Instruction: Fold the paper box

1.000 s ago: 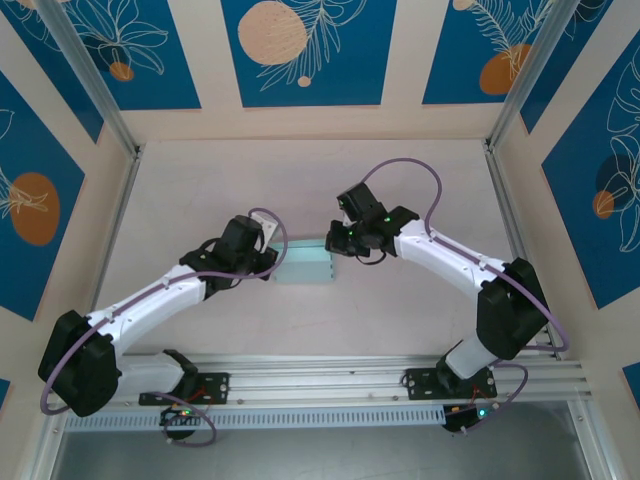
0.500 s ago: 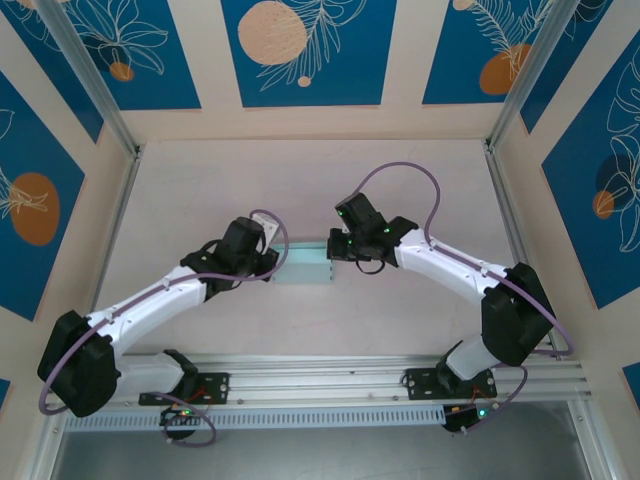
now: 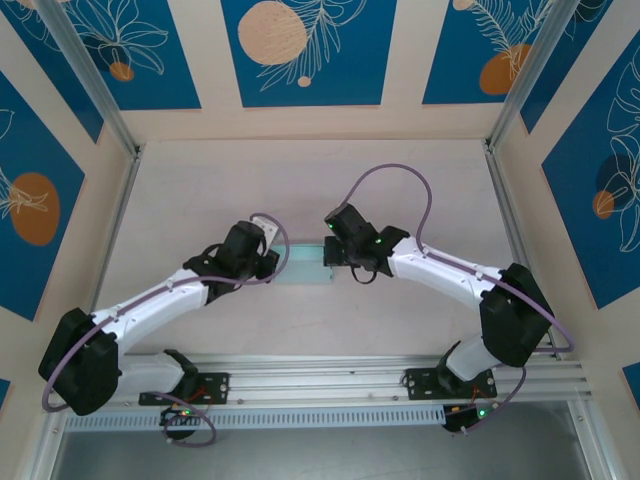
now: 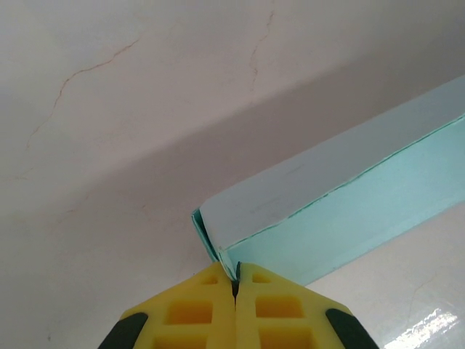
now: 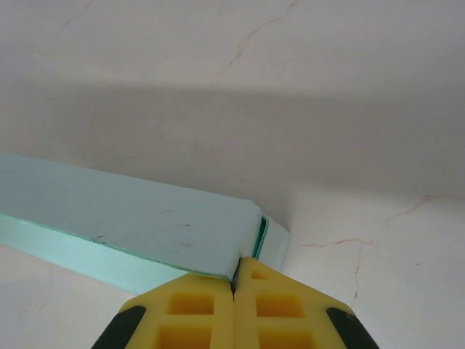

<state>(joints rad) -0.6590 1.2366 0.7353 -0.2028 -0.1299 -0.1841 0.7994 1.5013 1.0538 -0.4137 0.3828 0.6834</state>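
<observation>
Paper box [image 3: 303,263] lies on the table [image 3: 400,180] about mid-way betw. the 2 arms, already a long closed tube shape, long side running left-right

Left tool [image 4: 235,280]: clenched, pads pressed together, tips right at the box's left end corner. Right tool [image 5: 234,276]: also clenched, tips at the right end corner, just beside the end flap [image 5: 275,243], which sits a little proud of the body. Can't tell if either tool has a sliver of card nipped or is just butting against it

Judgement: prob. a late step, ends being tucked or squared

Risks from here:
- thin card, so a push from both ends at once could bow or crease the long walls
- uneven push from 1 side could make the box slide or spin on the smooth table
- closed tips are narrow and may ride up over the edge, denting the corner
- right flap not seated, so it may spring back out once the tool backs off
</observation>
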